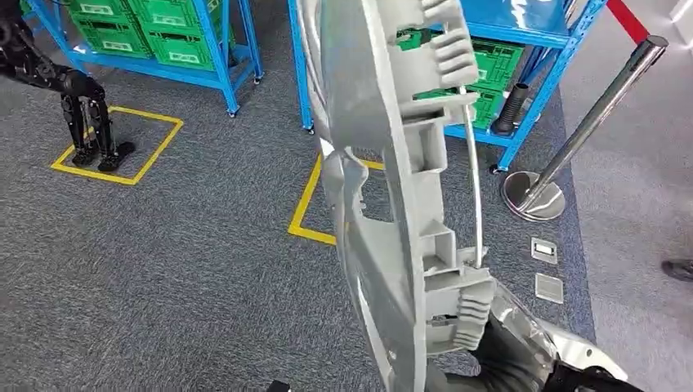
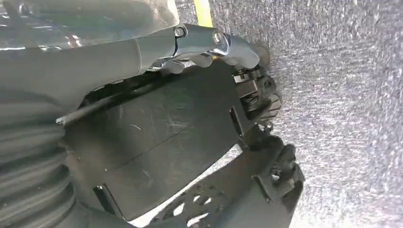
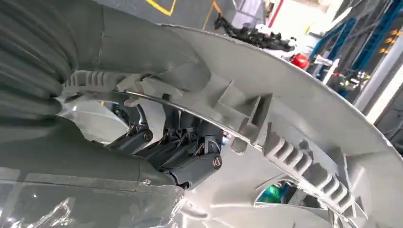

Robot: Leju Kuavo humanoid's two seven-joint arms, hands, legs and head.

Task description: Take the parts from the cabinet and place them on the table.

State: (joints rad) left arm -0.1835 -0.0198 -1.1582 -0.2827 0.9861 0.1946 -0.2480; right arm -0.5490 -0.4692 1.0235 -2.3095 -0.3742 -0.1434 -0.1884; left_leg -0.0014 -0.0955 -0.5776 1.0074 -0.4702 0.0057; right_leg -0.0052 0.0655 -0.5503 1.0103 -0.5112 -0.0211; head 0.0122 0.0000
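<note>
You had grey carpet (image 1: pixel 188 261) with yellow floor squares (image 1: pixel 117 147), green crates (image 1: pixel 176 33) on blue racks (image 1: pixel 233 57), and a chrome stanchion (image 1: pixel 572 139) near floor sockets (image 1: pixel 544 250).

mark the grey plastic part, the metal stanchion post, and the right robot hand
grey plastic part (image 1: pixel 384 122): head view, on its broad curved face.
metal stanchion post (image 1: pixel 601 110): head view, midway up the tilted silver pole.
right robot hand (image 3: pixel 187 152): right wrist view, on the dark fingers holding the part.
</note>
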